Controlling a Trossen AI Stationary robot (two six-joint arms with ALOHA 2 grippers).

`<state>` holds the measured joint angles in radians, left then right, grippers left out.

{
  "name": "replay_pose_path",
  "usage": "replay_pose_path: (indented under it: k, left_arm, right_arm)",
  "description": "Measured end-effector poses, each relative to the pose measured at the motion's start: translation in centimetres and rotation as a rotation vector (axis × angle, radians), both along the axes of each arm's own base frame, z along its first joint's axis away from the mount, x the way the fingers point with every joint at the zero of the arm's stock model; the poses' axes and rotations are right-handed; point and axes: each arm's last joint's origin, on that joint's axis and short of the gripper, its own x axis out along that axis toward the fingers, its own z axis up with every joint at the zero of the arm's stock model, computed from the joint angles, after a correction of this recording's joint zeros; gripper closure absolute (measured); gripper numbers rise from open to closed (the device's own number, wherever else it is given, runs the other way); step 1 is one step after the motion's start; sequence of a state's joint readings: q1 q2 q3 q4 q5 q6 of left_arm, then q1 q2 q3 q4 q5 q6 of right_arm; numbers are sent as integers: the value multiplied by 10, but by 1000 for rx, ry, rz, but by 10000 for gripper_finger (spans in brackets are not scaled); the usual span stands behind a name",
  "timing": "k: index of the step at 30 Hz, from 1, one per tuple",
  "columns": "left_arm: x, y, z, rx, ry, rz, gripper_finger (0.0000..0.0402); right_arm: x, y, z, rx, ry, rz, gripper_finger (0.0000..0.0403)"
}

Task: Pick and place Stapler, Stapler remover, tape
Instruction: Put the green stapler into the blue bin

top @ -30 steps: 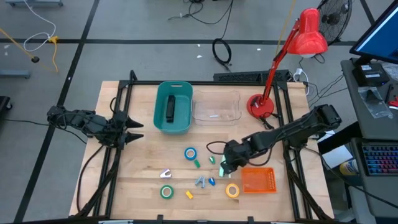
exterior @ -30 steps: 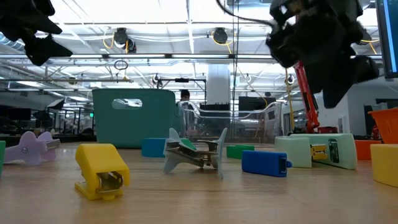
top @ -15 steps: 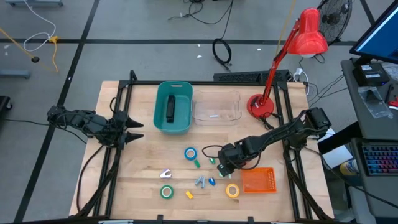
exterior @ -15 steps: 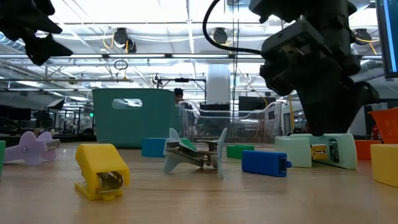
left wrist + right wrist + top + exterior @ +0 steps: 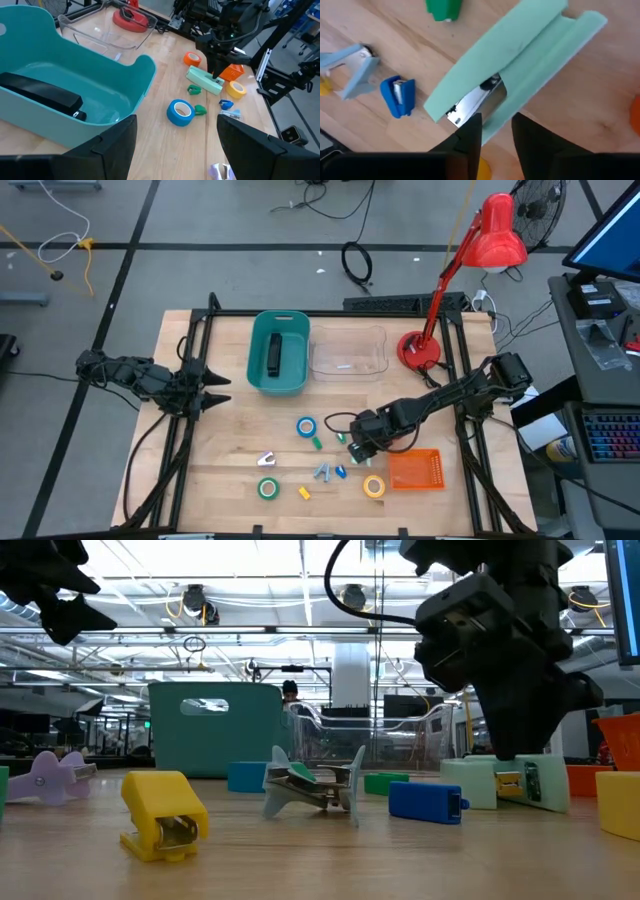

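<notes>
Table contents: a teal bin [image 5: 277, 365] at the rear holds a black stapler [image 5: 274, 355]; a clear tray [image 5: 349, 352] stands just beside it, and a red desk lamp [image 5: 421, 350] stands at the right rear. An orange basket [image 5: 414, 469] sits at the front right, just beside the right arm's work area.

Task items: the blue tape roll [image 5: 306, 426] lies mid-table; the green tape roll [image 5: 267, 488] lies at the front; the yellow tape roll [image 5: 374, 486] lies next to the basket. A mint-green stapler [image 5: 515, 62] lies flat on the wood, with a small green item [image 5: 443, 8] and a blue staple remover [image 5: 398, 96] close by. A grey-blue staple remover [image 5: 312, 786], a yellow staple remover [image 5: 162, 814] and a lilac staple remover [image 5: 48, 776] also rest on the table.

Right gripper [image 5: 492, 131]: lowered directly over the mint-green stapler, fingers part-open and straddling the stapler's edge; a completed grip cannot be confirmed.

Left gripper [image 5: 212, 393]: raised at the table's left edge, fingers spread, holding nothing.
</notes>
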<state>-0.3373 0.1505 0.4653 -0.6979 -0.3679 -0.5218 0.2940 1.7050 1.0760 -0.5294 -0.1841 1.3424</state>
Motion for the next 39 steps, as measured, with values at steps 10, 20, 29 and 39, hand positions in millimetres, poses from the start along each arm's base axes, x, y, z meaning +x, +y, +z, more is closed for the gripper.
replay_pose_path:
  k: [10, 20, 29, 39]
  left_arm:
    - [0, 0, 0, 0, 0, 0, 123]
    - [0, 0, 0, -1, 0, 0, 123]
    - [0, 0, 0, -1, 0, 1, 123]
    - [0, 0, 0, -1, 0, 0, 123]
  right_arm:
    - [-1, 0, -7, 29, -33, -34, 320]
    - [-3, -1, -12, 29, -30, -54, 309]
    - [-3, -2, -12, 5, -29, -64, 375]
    - [-2, -6, -11, 14, -24, -103, 375]
